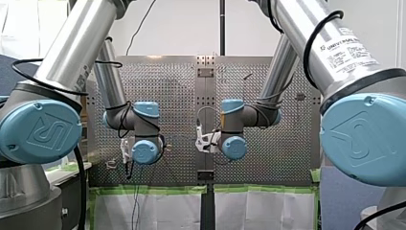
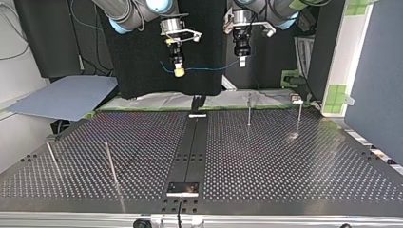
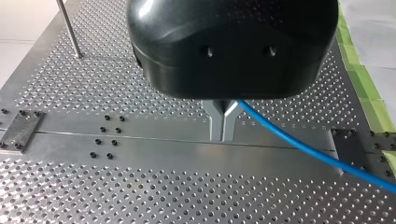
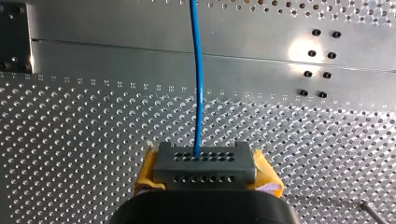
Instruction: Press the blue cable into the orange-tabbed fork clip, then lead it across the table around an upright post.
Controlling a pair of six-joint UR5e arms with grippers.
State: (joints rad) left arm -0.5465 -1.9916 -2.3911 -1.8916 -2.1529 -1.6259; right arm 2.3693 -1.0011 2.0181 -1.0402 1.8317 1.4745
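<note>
The blue cable [image 2: 209,69] hangs in a shallow span between my two grippers, high above the perforated table [image 2: 285,161]. My right gripper [image 2: 178,72], with yellow pads, is shut on one end at the top view's left. My left gripper [image 2: 242,61] holds the cable to the right of it. In the left wrist view the metal fingers [image 3: 223,133] are pressed together and the cable [image 3: 299,144] leaves from their base. In the right wrist view the cable [image 4: 198,84] comes out of the grey block between the yellow pads of my right gripper [image 4: 205,163]. I see no orange-tabbed clip.
Thin upright posts stand on the table: two at the far right [image 2: 248,110] [image 2: 299,118] and two at the near left [image 2: 110,162] [image 2: 52,160]. A dark rail [image 2: 192,142] runs down the middle. A small fixture [image 2: 295,99] sits at the far right edge.
</note>
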